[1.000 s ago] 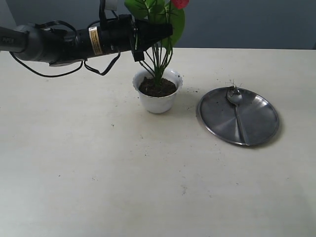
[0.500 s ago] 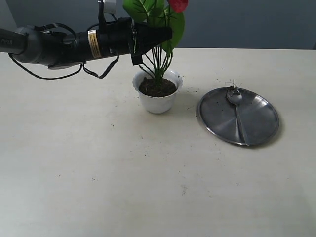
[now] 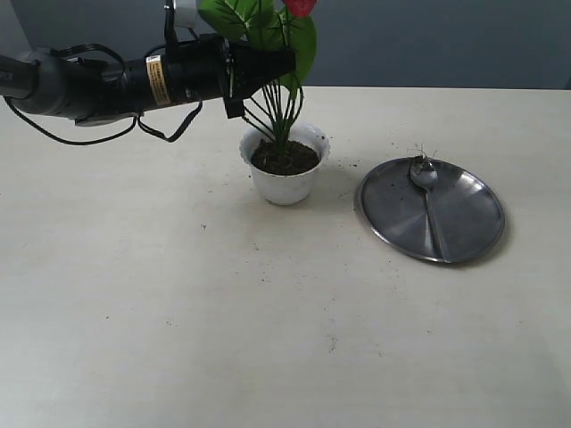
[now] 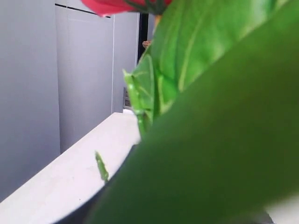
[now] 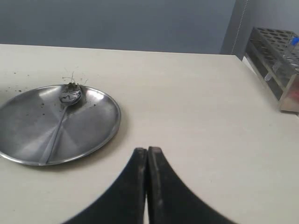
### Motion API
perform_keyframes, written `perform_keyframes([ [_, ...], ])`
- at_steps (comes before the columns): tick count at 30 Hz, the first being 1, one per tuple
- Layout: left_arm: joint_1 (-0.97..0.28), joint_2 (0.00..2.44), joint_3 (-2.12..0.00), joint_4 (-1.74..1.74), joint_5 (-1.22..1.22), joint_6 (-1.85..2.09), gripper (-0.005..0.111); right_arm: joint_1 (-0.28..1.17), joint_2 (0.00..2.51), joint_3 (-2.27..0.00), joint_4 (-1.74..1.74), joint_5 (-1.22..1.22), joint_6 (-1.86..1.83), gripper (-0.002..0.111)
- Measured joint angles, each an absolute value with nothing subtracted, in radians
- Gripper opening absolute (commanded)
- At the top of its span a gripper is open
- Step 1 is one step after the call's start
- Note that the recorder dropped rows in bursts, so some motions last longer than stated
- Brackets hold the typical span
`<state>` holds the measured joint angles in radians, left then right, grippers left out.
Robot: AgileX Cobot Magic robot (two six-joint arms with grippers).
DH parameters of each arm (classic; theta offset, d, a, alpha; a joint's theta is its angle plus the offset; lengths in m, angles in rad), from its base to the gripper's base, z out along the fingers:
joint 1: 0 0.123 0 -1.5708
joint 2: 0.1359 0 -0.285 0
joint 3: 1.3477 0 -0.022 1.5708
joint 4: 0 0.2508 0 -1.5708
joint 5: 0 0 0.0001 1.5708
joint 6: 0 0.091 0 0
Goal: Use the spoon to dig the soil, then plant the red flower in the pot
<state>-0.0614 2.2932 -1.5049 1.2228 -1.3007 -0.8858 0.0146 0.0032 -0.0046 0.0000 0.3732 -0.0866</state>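
The white pot (image 3: 285, 185) stands mid-table, filled with dark soil (image 3: 285, 159). The red flower (image 3: 300, 7) rises from it, its thin green stems reaching down into the soil and leaning left. My left gripper (image 3: 284, 61) comes in from the left above the pot and is shut on the stems just under the leaves. In the left wrist view the flower's leaves (image 4: 210, 116) fill the picture and hide the jaws. The spoon (image 3: 426, 192) lies in the steel plate, head to the rear with soil crumbs on it; the spoon (image 5: 63, 114) also shows in the right wrist view. My right gripper (image 5: 147, 150) is shut and empty.
The round steel plate (image 3: 473, 218) sits right of the pot; the plate (image 5: 93, 126) lies ahead of the right gripper. A test-tube rack (image 5: 280, 60) stands at the table's far corner. Soil specks dot the table between pot and plate.
My left arm has moved left with the flower, so the leaves and petal shifted left and the stems did too. Pot, plate and spoon stayed put.
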Motion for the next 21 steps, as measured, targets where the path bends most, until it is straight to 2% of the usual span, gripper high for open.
perform_keyframes([
  [21, -0.074, 2.324, -1.511, 1.208, -1.301, -0.860, 0.000, 0.015, 0.003, -0.005, 0.000, 0.373, -0.087, 0.000],
])
